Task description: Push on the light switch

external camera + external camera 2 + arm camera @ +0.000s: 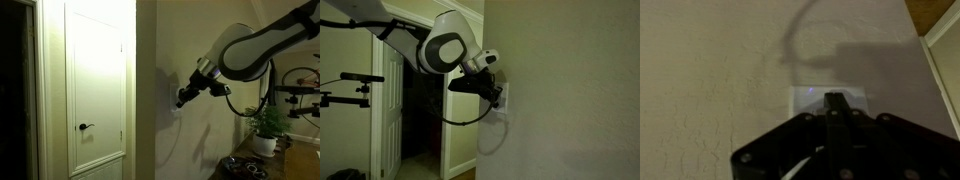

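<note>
Wrist view looks straight at a pale, lightly textured wall point(720, 60). The light switch point(807, 98) is a small whitish rectangular plate just right of centre, low in the picture. The gripper point(835, 102) rises from the bottom edge as a dark wedge, its fingers pressed together into one narrow tip lying over the middle of the plate (whether it truly touches cannot be told from this angle). Left of the plate and above it the wall runs on plain, crossed only by a curved shadow and a broad, blocky one. To the right the wall ends at a slanting door frame point(942, 55) near the plate, so there is less room on that side.

In both exterior views the arm point(250, 45) reaches in from the side, and the gripper's tip meets the wall at about mid-height, close to the wall's outer corner. An exterior view shows what the wrist camera does not: a white panelled door point(97, 85) with a dark lever handle point(85, 127), well apart from the gripper beyond the corner, and a potted plant point(266, 128) below the arm. In an exterior view the plate shows only as a pale patch at the fingertip, with a dark doorway point(420, 120) behind the arm and a tripod bar point(360, 78) well apart near the frame's edge.

The plate looks plain and flat; its rocker is too dim to make out.
</note>
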You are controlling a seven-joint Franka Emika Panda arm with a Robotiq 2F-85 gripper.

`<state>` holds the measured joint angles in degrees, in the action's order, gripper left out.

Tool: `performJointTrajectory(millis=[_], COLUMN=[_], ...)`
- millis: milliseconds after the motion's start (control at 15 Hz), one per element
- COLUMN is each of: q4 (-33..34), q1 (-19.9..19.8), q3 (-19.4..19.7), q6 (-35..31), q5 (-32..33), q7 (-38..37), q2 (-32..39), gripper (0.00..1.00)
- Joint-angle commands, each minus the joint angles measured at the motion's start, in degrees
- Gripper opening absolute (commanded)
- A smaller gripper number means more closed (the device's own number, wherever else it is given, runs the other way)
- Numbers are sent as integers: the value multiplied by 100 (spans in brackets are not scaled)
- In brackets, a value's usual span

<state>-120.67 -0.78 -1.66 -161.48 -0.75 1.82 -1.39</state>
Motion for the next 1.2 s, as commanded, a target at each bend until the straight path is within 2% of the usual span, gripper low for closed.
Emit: performJointTrajectory(millis=[0, 200, 400, 467, 600, 867, 1133], q4=[-617, -997, -1221, -1256, -1267, -1210, -1203], q1=[15, -14, -47, -75, -62, -33, -33], q3=[71, 69, 58, 40, 37, 17, -13], q6=[219, 382, 976, 1234, 1798, 2906, 3691], q5=[163, 351, 499, 614, 657, 700, 838], q7=[-6, -82, -96, -143, -70, -61, -134], q2=[-505, -809, -1119, -1198, -1320, -1465, -1553], gripper=[3, 3, 5, 29, 32, 56, 82])
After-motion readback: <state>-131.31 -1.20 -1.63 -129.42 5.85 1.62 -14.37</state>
